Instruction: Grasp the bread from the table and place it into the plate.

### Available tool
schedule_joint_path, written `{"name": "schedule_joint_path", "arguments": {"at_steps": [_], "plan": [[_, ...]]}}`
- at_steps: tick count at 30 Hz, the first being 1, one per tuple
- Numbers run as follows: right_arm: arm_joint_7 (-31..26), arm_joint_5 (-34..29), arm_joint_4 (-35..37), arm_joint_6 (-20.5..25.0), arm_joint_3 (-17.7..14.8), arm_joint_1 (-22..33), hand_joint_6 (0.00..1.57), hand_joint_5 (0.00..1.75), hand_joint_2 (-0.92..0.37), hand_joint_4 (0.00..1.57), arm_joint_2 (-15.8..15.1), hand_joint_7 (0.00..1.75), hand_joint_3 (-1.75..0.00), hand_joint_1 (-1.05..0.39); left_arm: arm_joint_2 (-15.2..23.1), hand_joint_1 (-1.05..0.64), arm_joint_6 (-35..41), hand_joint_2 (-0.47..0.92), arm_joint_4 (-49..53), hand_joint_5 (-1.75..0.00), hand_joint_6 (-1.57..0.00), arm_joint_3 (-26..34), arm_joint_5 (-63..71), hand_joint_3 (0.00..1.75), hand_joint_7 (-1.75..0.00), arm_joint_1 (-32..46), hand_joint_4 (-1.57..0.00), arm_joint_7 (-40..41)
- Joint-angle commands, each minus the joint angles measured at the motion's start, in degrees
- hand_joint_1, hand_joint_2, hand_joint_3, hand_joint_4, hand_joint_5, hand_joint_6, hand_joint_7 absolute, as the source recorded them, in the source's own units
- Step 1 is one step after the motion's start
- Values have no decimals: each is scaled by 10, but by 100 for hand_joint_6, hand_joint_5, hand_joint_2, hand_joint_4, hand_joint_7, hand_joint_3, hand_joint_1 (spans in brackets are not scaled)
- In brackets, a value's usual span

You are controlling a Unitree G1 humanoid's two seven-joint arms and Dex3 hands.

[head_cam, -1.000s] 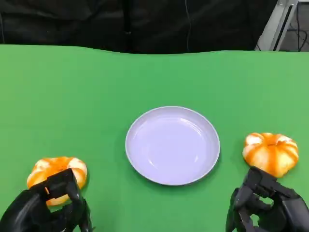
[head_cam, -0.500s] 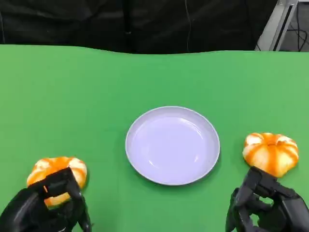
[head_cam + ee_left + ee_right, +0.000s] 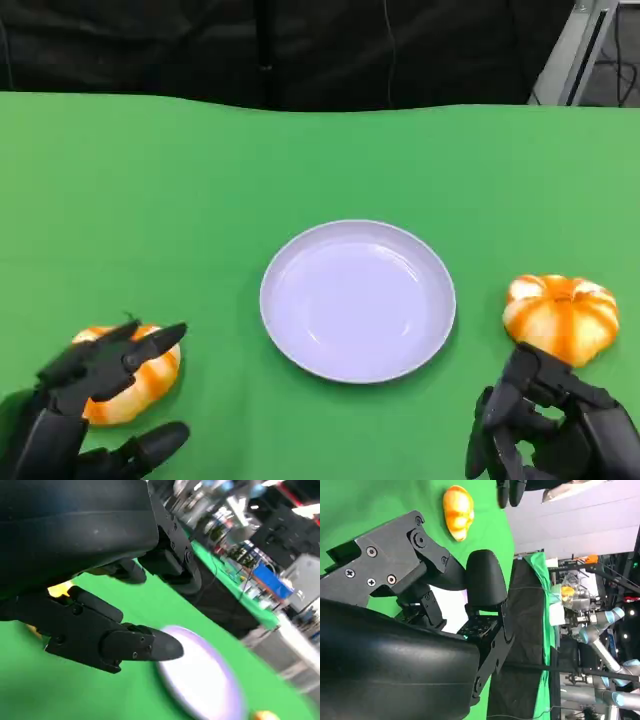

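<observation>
Left black hand at near-left of the green table, fingers spread wide, reaching over the orange-and-white round bread lying on the table, thumb low beside it; holds nothing. Round pale lavender plate sits mid-table, well apart from that bread. Second orange-and-white bread lies right of the plate. Right black hand just near side of it, fingers curled in, nothing in them.
</observation>
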Motion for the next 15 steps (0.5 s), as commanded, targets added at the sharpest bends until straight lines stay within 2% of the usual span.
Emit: {"name": "schedule_joint_path", "arguments": {"at_steps": [1,2,4,6,10,15], "plan": [[0,6,4,-1,-6,-1,68,175,-58,85,-4,168,-121,-12,18,-70,-9,92,9,-2,-50,-2,28,31,0,1,-26,44],[0,6,4,-1,-6,-1,68,175,-58,85,-4,168,-121,-12,20,-70,-8,92,10,-2,-50,-4,30,31,0,1,-26,49],[-3,3,1,1,-5,0,68,175,-58,85,-3,168,-121,-12,65,-79,52,92,-6,-1,-48,-3,166,27,0,-13,-24,80],[-5,2,-1,4,-4,0,68,175,-58,85,-3,169,-121,-13,89,-83,91,92,-10,-1,-47,-8,237,22,-1,-24,-25,97],[-8,-2,-4,7,-3,2,68,175,-58,85,-3,169,-121,-13,108,-84,165,92,1,-1,-45,-38,263,16,0,-46,-24,72],[-8,-2,-4,5,-3,2,68,175,-57,84,-5,170,-121,-14,125,-84,213,92,32,-1,-46,-76,264,14,-1,-71,-25,80]]}}
